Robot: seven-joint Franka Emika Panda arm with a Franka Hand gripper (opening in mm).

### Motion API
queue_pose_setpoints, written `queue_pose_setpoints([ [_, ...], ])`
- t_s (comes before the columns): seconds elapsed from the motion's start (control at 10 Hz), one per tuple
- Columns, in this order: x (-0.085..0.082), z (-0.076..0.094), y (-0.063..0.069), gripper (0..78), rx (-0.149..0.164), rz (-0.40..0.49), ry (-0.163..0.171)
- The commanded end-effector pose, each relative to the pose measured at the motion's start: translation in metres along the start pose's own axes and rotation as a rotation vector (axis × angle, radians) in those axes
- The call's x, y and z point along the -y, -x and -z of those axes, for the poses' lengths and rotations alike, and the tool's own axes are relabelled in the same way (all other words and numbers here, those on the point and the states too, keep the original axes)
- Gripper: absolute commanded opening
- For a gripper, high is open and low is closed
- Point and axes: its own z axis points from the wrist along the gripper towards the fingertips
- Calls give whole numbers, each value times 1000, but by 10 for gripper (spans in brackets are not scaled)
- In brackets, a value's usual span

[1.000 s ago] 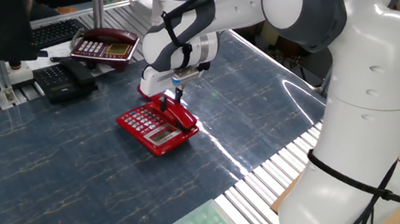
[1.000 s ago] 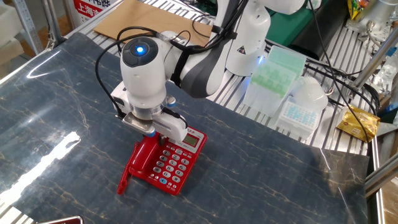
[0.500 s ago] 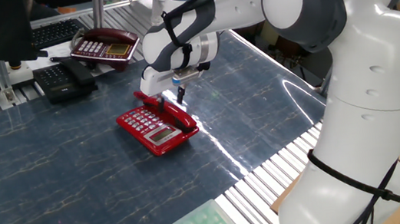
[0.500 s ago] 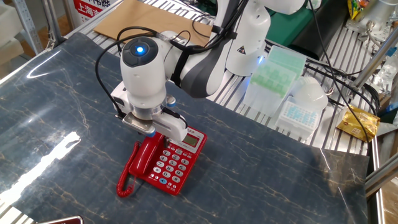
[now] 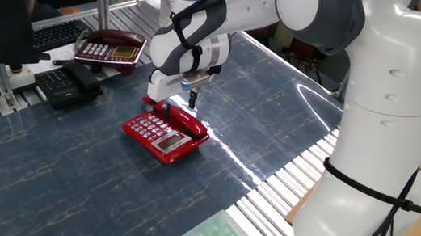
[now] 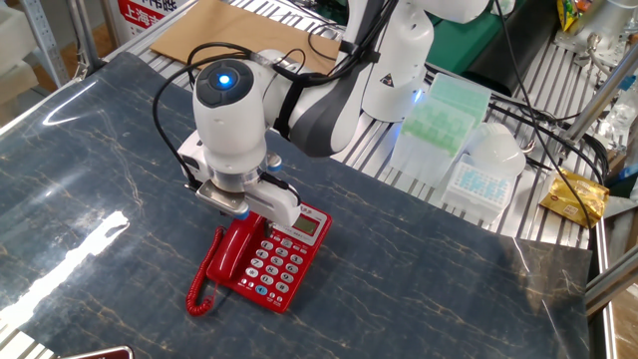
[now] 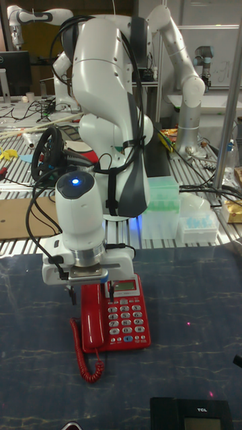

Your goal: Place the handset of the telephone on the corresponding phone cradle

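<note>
The bright red telephone (image 5: 160, 138) (image 6: 282, 257) (image 7: 126, 316) stands mid-table with its white keypad up. Its red handset (image 5: 184, 121) (image 6: 227, 253) (image 7: 91, 320) lies flat in the phone cradle (image 7: 87, 339), the long strip running beside the keypad. From the handset's near end the thin red cord (image 6: 199, 299) (image 7: 91, 361) coils onto the table. My gripper (image 5: 179, 102) (image 6: 240, 209) (image 7: 89, 293) hangs just above the handset's upper end. It is open, and its dark fingertips (image 7: 107, 290) stand on either side of the handset, clear of it.
A maroon phone (image 5: 109, 47) and a black phone (image 5: 67, 81) sit at the table's far edge. The same black phone (image 7: 191, 411) shows at the near edge in the tall view. Green tip racks (image 6: 444, 110) and a white tube box (image 6: 480, 181) stand on the slatted bench (image 6: 538, 214).
The handset went from tilted in my shut gripper to lying flat in the cradle. The fingers opened and let go, and the cord slackened into a coil.
</note>
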Motion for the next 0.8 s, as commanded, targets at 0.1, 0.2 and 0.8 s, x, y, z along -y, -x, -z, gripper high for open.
queue_pose_setpoints([
  [0.1,-10,6,0,774,43,-48,-42],
  [0.2,-13,8,1,774,45,-74,-36],
  [0.8,-40,13,17,774,48,-165,2],
])
